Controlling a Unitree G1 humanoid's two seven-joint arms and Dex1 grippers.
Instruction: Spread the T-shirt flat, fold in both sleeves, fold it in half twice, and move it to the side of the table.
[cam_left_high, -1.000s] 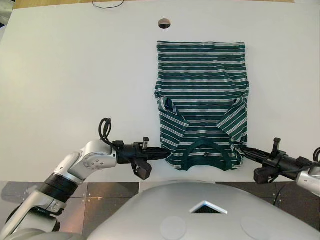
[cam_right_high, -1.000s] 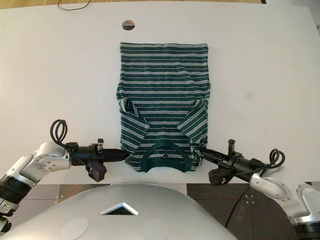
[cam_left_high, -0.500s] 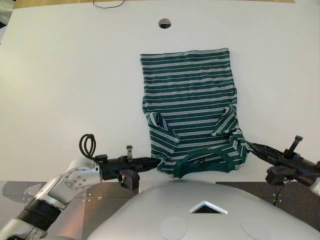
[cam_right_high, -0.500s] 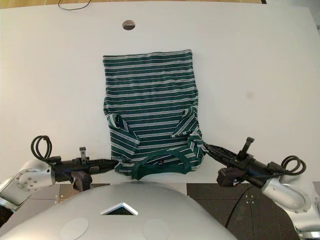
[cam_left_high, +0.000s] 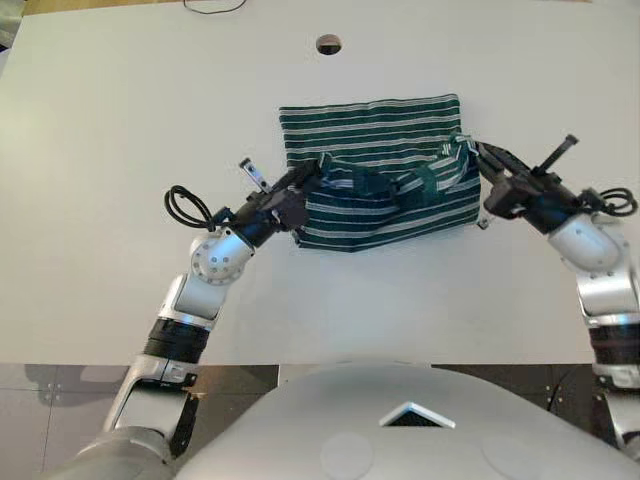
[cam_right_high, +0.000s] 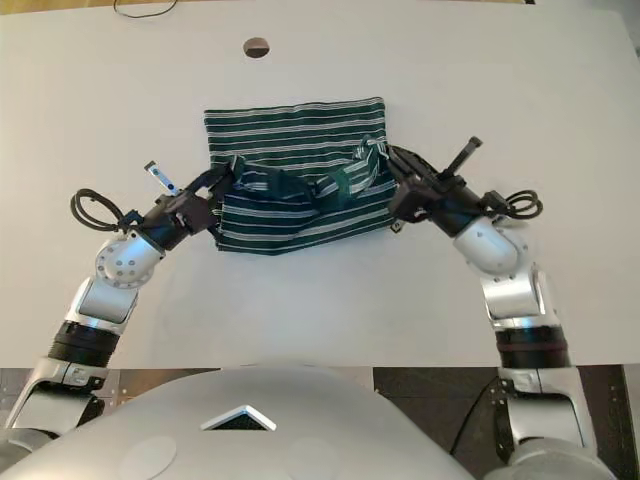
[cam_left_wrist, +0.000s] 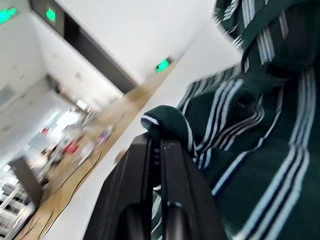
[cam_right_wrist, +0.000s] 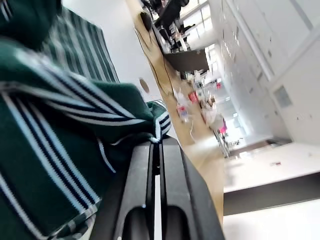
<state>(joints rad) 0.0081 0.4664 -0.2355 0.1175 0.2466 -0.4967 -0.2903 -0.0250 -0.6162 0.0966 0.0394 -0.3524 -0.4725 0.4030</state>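
folding the t-shirt (cam_left_high: 380, 190) in half, the left pincer (cam_left_high: 300, 184) and right pincer (cam_left_high: 477, 154) are pinching its corners tight, needing next to lay them down flat.

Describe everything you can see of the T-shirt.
The T-shirt is dark green with thin white stripes, and looks like soft knit. It lies on the white table, doubled over. Its collar end is held above the hem half, sagging between the left gripper and right gripper, whose jaws are shut on its shoulders.
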